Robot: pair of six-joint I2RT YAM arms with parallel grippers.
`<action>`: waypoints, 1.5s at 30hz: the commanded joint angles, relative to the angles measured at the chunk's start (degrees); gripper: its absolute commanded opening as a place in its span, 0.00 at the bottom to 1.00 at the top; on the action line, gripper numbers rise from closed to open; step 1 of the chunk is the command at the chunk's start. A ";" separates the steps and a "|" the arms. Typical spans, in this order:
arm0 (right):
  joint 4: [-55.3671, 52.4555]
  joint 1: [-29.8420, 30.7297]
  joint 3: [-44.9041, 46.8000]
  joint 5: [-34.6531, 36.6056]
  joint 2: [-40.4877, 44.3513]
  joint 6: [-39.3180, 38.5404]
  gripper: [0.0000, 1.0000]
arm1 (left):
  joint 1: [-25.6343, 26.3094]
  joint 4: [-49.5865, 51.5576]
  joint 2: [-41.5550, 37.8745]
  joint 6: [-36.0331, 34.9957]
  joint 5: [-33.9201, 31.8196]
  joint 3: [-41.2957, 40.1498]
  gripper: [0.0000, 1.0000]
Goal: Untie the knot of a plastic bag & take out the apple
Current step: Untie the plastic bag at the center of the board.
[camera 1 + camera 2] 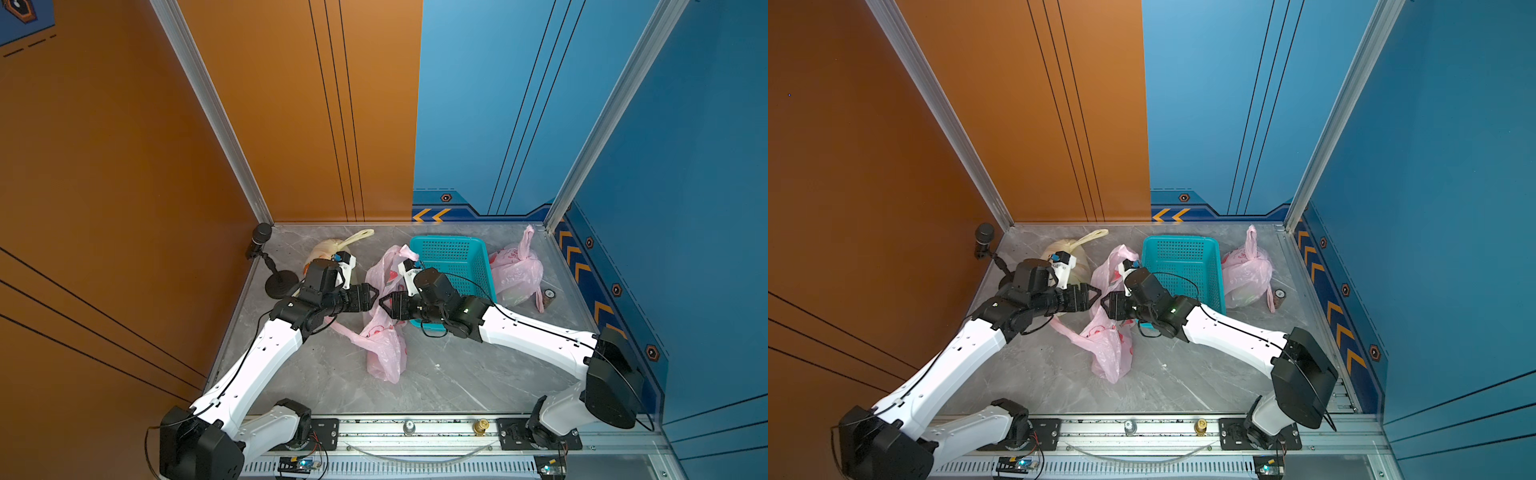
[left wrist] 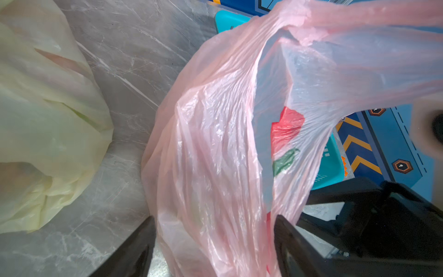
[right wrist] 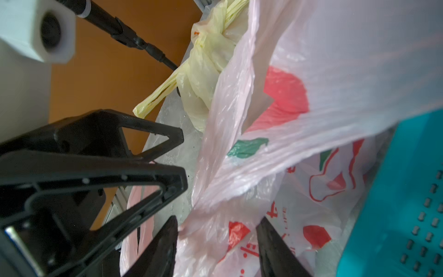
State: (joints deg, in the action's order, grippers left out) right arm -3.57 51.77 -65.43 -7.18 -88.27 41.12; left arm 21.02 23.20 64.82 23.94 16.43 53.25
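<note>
Left gripper (image 2: pixel 213 219) and right gripper (image 3: pixel 218 220) both sit open, jaws loosely straddling the pink bag (image 1: pixel 380 345) mid-table (image 1: pixel 457 374), just beside the teal basket (image 1: pixel 453 249); can't spot the apple.

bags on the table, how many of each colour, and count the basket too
pink plastic bags: 2, the middle bag and the far right bag
yellow plastic bag: 1
teal basket: 1
total: 4
</note>
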 commanded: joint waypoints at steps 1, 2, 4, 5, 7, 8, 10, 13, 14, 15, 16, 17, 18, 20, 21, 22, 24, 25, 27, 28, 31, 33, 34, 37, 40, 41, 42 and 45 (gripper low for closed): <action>3.76 -0.81 -1.65 1.98 -1.33 1.67 0.54 | 0.16 -3.91 2.30 0.73 3.95 -1.21 0.73; 4.09 -1.11 -1.61 1.76 -1.54 1.97 0.53 | 0.25 -4.38 3.14 0.86 4.41 -1.18 0.71; 4.54 -1.49 -1.34 1.43 -1.97 2.38 0.50 | 0.34 -4.84 4.98 1.09 5.19 -1.28 0.67; 4.54 -1.74 -1.42 1.23 -2.12 2.47 0.48 | 0.43 -5.37 5.73 1.42 5.59 -1.49 0.65; 4.54 -1.93 -1.28 1.01 -2.39 2.60 0.40 | 0.60 -7.56 7.22 2.57 6.94 -2.42 0.61; 4.56 -2.04 -1.19 0.90 -2.50 2.73 0.36 | 0.76 -8.47 7.91 3.06 7.50 -2.77 0.59; 4.67 -2.22 -0.98 0.50 -2.77 2.73 0.26 | 1.17 -9.93 9.34 3.96 8.51 -3.23 0.53; 4.01 -2.57 -1.05 -0.60 -3.09 2.07 0.08 | 1.83 -11.65 10.49 4.53 9.15 -3.31 0.27; 3.49 -2.64 -1.09 -0.91 -3.05 1.62 0.02 | 1.84 -11.78 10.59 4.61 9.39 -3.21 0.17; 2.53 -2.86 -1.41 -1.21 -2.91 0.75 0.00 | 1.67 -11.86 10.53 4.53 9.29 -2.95 0.06; 1.08 -2.98 -1.62 -1.25 -2.71 -0.34 0.00 | 1.43 -11.80 10.29 4.24 9.06 -2.52 0.00; -0.38 -3.10 -1.93 -1.25 -2.16 -1.64 0.00 | 1.11 -11.51 10.01 3.99 8.58 -1.97 0.00; -2.45 -3.21 -2.15 -0.73 -1.51 -3.35 0.00 | 0.61 -10.52 9.60 3.23 7.92 -1.01 0.00; -6.92 -3.41 -2.74 1.00 0.50 -7.56 0.00 | -0.45 -7.26 8.98 1.21 6.63 1.61 0.00; -9.99 -3.57 -2.95 2.48 1.83 -10.27 0.00 | -1.04 -4.91 8.69 -0.17 5.75 3.42 0.00; -12.49 -3.61 -3.26 3.70 3.10 -12.82 0.00 | -1.68 -2.99 8.26 -1.40 4.70 5.00 0.00; -17.67 -4.11 -3.65 6.21 5.15 -16.66 0.00 | -3.15 -0.79 7.06 -3.07 3.28 7.61 0.00; -20.10 -4.52 -3.70 7.12 6.20 -18.70 0.00 | -4.09 0.27 6.28 -3.81 2.65 8.31 0.00; -23.68 -5.14 -3.33 9.61 8.05 -21.25 0.00 | -6.09 1.90 4.57 -5.08 1.19 9.27 0.00; -24.99 -5.58 -2.87 10.80 9.09 -22.48 0.00 | -7.23 2.51 3.60 -5.57 0.61 9.54 0.00; -26.46 -6.50 -0.65 14.52 11.62 -24.67 0.00 | -10.82 4.05 2.01 -7.19 -0.27 10.07 0.00; -26.67 -7.01 0.84 16.63 12.56 -25.11 0.00 | -13.04 4.61 1.80 -8.13 -0.95 9.99 0.00; -26.62 -7.03 1.70 17.70 12.89 -25.43 0.00 | -14.17 4.58 2.02 -8.48 -1.25 9.80 0.00; -26.44 -7.20 4.26 21.19 12.90 -25.73 0.00 | -16.45 4.57 3.42 -9.60 -2.63 9.41 0.00; -26.40 -7.51 5.76 23.85 12.33 -25.66 0.00 | -17.78 4.51 4.97 -10.43 -4.61 9.35 0.00; -26.32 -7.71 6.25 24.58 12.16 -25.58 0.00 | -18.06 4.57 5.39 -10.75 -5.51 9.40 0.00; -26.31 -8.03 6.29 24.91 12.07 -25.56 0.00 | -18.33 4.54 5.75 -11.12 -6.48 9.42 0.00; -25.96 -8.85 6.35 25.38 12.22 -25.42 0.00 | -18.81 4.57 6.55 -11.94 -9.12 9.55 0.00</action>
State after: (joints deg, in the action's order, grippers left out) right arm -27.99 43.90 -59.48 13.98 -76.12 16.43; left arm 3.03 27.18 71.16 14.26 11.81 62.50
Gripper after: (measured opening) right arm 0.047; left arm 0.049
